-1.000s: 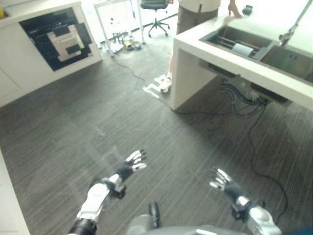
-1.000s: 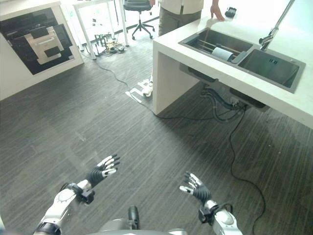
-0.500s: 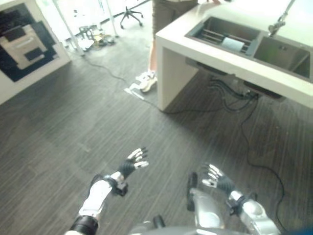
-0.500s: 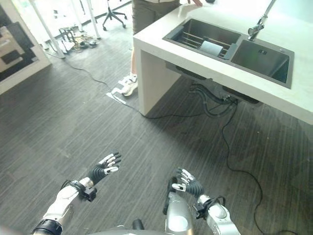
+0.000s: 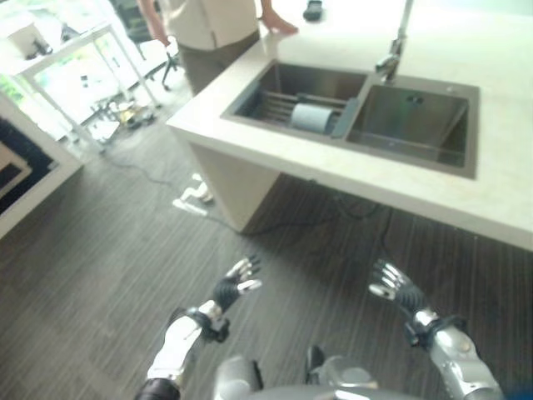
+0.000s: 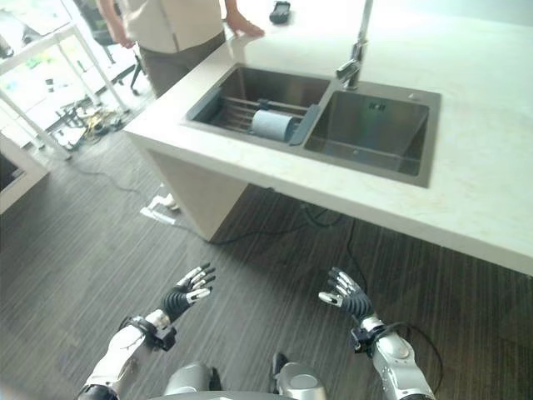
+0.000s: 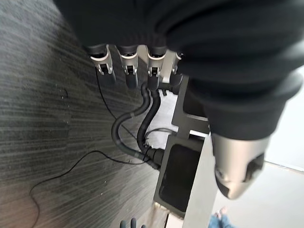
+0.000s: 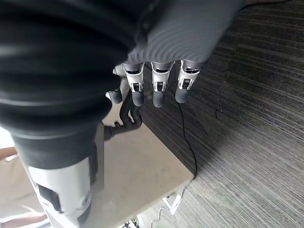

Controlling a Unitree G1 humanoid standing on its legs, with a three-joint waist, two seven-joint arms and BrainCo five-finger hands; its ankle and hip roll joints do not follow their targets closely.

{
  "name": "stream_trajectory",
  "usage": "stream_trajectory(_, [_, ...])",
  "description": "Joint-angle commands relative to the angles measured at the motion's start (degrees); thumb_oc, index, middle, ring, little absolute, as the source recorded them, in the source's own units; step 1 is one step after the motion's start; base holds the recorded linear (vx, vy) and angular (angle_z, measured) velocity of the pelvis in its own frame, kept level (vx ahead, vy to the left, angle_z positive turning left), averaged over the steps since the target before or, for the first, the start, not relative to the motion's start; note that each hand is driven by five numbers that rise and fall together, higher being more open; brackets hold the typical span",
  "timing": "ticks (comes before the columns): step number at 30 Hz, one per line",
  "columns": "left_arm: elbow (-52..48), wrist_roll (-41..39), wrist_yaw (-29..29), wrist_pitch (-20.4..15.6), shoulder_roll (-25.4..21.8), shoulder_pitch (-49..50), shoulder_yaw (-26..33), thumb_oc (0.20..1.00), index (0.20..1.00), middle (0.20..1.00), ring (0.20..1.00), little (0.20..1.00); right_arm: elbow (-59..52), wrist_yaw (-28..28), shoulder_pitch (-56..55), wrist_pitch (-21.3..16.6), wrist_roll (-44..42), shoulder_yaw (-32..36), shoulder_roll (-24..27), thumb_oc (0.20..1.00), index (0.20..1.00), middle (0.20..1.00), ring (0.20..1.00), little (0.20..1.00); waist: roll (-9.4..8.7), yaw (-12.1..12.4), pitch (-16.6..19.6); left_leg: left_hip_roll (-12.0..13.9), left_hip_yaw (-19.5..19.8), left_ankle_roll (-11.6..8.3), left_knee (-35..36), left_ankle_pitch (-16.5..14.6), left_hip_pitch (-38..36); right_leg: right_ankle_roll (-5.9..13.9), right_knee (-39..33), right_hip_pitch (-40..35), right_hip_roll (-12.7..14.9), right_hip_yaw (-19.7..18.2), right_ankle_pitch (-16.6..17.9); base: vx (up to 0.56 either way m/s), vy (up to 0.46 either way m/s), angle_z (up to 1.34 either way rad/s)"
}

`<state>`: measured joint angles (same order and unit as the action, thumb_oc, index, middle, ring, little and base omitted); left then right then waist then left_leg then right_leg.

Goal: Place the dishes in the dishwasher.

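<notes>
The left hand [image 6: 188, 291] and right hand [image 6: 345, 296] are hovering over the dark floor [image 6: 75, 250] with fingers relaxed, holding nothing. A pale cup [image 6: 272, 125] is lying on its side in the left basin of the sink [image 6: 416, 171], its long axis running across the basin rack.

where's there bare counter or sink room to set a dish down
The right basin of the sink looks bare, and the counter right of it is a wide free patch. The left basin is crowded: a rack of bars with a pale roll-shaped thing on it. At the far corner a person's hand rests, with a dark object beside it.
</notes>
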<state>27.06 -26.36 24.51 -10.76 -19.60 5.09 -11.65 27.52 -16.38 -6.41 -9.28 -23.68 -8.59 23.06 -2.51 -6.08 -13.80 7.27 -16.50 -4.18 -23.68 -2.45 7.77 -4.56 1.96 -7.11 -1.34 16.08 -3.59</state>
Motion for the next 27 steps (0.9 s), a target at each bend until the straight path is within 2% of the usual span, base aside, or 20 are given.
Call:
stream_trajectory(1, [-1.52,-3.52,-0.32,-2.94,-0.88,-2.20,0.58,1.000,1.000,1.000,1.000,1.000,-1.88,0.35,-0.21,-1.86,-0.65,-0.53,0.70,1.000,1.000,1.000,1.000,1.000,1.71,-0.04,0.55,-1.23,0.30,1.38,11.12,1.46,-9.02,7.27,4.01,1.88,5.06,0.56,-2.52,0.30,0.155,-0.72])
stream_trajectory(2, [-1.39,-4.36,-0.64,-3.07,-0.74,-2.04,0.68,1.000,1.000,1.000,1.000,1.000,-1.33,0.69,-0.43,-1.32,-0.13,-0.88,0.43,1.000,1.000,1.000,1.000,1.000,2.20,0.39,0.62,-0.50,1.83,0.40,17.43,2.79,-9.30,7.94,3.84,0.91,4.94,-0.06,-3.08,0.44,0.226,-0.70])
stream_trajectory(4, [-1.16,-5.51,-0.74,-2.77,-0.43,-1.51,1.45,1.000,1.000,1.000,1.000,1.000,0.08,1.35,-1.26,-1.14,0.72,-1.15,0.29,1.000,1.000,1.000,1.000,1.000,2.72,1.15,0.88,1.86,3.55,-1.28,23.18,5.94,-9.01,8.80,3.11,-0.51,5.22,-0.74,-3.70,0.42,0.225,-0.70])
stream_trajectory(6, [-0.64,-5.15,-0.48,-3.09,-0.24,-1.14,2.12,1.000,1.000,1.000,1.000,1.000,1.14,1.98,-1.71,-1.33,0.91,-1.36,0.23,1.000,1.000,1.000,1.000,1.000,2.94,1.64,0.87,3.51,5.09,-1.93,25.04,7.58,-8.87,9.26,3.30,-1.18,5.71,-1.31,-4.29,0.33,0.239,-0.67])
stream_trajectory(8, [0.06,-5.17,0.86,-3.81,-0.40,-0.38,3.33,1.000,1.000,1.000,1.000,1.000,3.06,2.43,-1.77,-1.83,0.55,-1.29,0.57,1.000,1.000,1.000,1.000,1.000,3.35,2.36,0.68,4.76,8.97,-2.10,25.19,7.87,-8.74,9.69,5.44,-1.22,6.73,-3.20,-5.69,0.42,0.424,-0.19])
stream_trajectory(11, [0.61,-3.92,0.83,-3.52,-1.06,-0.89,3.49,1.000,1.000,1.000,1.000,1.000,4.93,3.59,-1.65,-0.96,-0.64,-0.25,0.36,1.000,1.000,1.000,1.000,1.000,3.79,2.28,0.75,3.41,9.30,-1.22,24.89,5.98,-10.01,10.84,7.57,-1.18,8.74,-3.90,-6.27,0.37,0.486,-0.37])
stream_trajectory(13, [1.48,-4.01,0.39,-3.13,-1.33,-2.69,3.02,1.000,1.000,1.000,1.000,1.000,6.91,4.27,-2.03,-0.16,-3.21,1.07,-0.68,1.000,1.000,1.000,1.000,1.000,3.89,2.04,1.02,0.66,9.19,0.56,25.03,4.28,-10.94,12.30,10.00,-0.36,10.62,-4.01,-5.40,0.27,0.410,-0.07])
stream_trajectory(15, [2.03,-3.07,-0.92,-3.01,-1.63,-3.38,2.58,1.000,1.000,1.000,1.000,1.000,8.07,4.92,-2.40,-0.49,-2.11,2.04,-1.75,1.000,1.000,1.000,1.000,1.000,3.99,1.67,1.10,-1.37,8.55,2.17,25.82,3.55,-11.72,13.54,13.07,1.28,11.69,-4.75,-3.01,0.20,0.377,-0.14])
stream_trajectory(17, [3.27,-3.05,-1.31,-3.53,-2.20,-3.63,2.45,1.000,1.000,1.000,1.000,1.000,9.34,5.56,-2.85,-0.89,-2.12,2.94,-2.72,1.000,1.000,1.000,1.000,1.000,4.38,1.43,0.92,-3.80,8.46,4.50,26.88,2.16,-12.80,14.24,19.69,4.98,12.44,-5.72,0.20,0.13,0.383,-0.21])
stream_trajectory(20, [3.65,-2.84,-2.85,-4.38,-2.96,-2.80,2.96,1.000,1.000,1.000,1.000,1.000,10.94,5.08,-2.99,-1.45,-1.97,3.76,-3.24,1.000,1.000,1.000,1.000,1.000,4.95,2.04,0.39,-4.77,5.97,5.44,27.97,1.19,-14.28,14.34,25.25,8.56,13.38,-2.93,2.40,0.04,0.213,-0.23])
stream_trajectory(21, [3.71,-2.95,-3.07,-4.32,-3.09,-2.66,3.07,1.000,1.000,1.000,1.000,1.000,11.20,5.13,-2.88,-1.40,-1.81,3.82,-3.24,1.000,1.000,1.000,1.000,1.000,4.96,2.12,0.32,-4.80,5.50,5.47,28.08,1.05,-14.45,14.36,25.18,8.72,13.13,-2.50,2.35,0.03,0.112,-0.44])
stream_trajectory(22, [3.89,-3.16,-3.68,-3.75,-3.42,-2.53,3.44,1.000,1.000,1.000,1.000,1.000,11.79,5.61,-2.73,-1.13,-2.10,3.98,-3.30,1.000,1.000,1.000,1.000,1.000,4.62,1.99,0.19,-5.30,4.73,5.82,28.14,0.45,-14.70,14.34,23.41,8.84,10.56,-1.72,1.42,0.03,0.046,-0.66])
stream_trajectory(23, [4.05,-3.22,-3.83,-3.40,-3.50,-2.52,3.60,1.000,1.000,1.000,1.000,1.000,12.03,5.72,-2.81,-1.04,-2.56,4.08,-3.29,1.000,1.000,1.000,1.000,1.000,4.34,1.75,0.13,-5.77,4.72,6.04,28.15,0.07,-14.88,14.41,22.61,9.41,9.36,-1.60,1.51,0.06,0.038,-0.54])
stream_trajectory(24, [4.30,-3.64,-4.67,-2.33,-3.65,-2.11,4.40,1.000,1.000,1.000,1.000,1.000,12.92,5.86,-2.72,-0.76,-3.21,4.34,-3.09,1.000,1.000,1.000,1.000,1.000,3.80,1.56,-0.07,-6.61,4.17,5.92,28.40,-0.62,-15.73,14.23,19.74,10.55,7.82,0.40,1.81,0.06,0.009,-0.37])
stream_trajectory(26, [5.75,-4.02,-5.48,-2.31,-3.48,-1.81,4.78,1.000,1.000,1.000,1.000,1.000,15.26,5.18,-2.07,-1.26,-3.77,4.51,-2.56,1.000,1.000,1.000,1.000,1.000,3.32,1.91,-0.11,-7.35,3.39,5.59,28.54,-1.23,-16.43,13.74,15.70,10.94,7.54,3.54,2.17,0.06,-0.039,-0.16])
stream_trajectory(27, [6.90,-2.77,-6.11,-2.42,-3.28,-1.60,5.13,1.000,1.000,1.000,1.000,1.000,16.72,5.09,-2.11,-1.26,-3.74,4.89,-2.46,1.000,1.000,1.000,1.000,1.000,2.96,1.52,-0.45,-8.21,3.96,5.82,28.25,-2.21,-17.27,13.73,14.22,11.37,7.27,3.36,2.80,0.08,-0.096,-0.46])
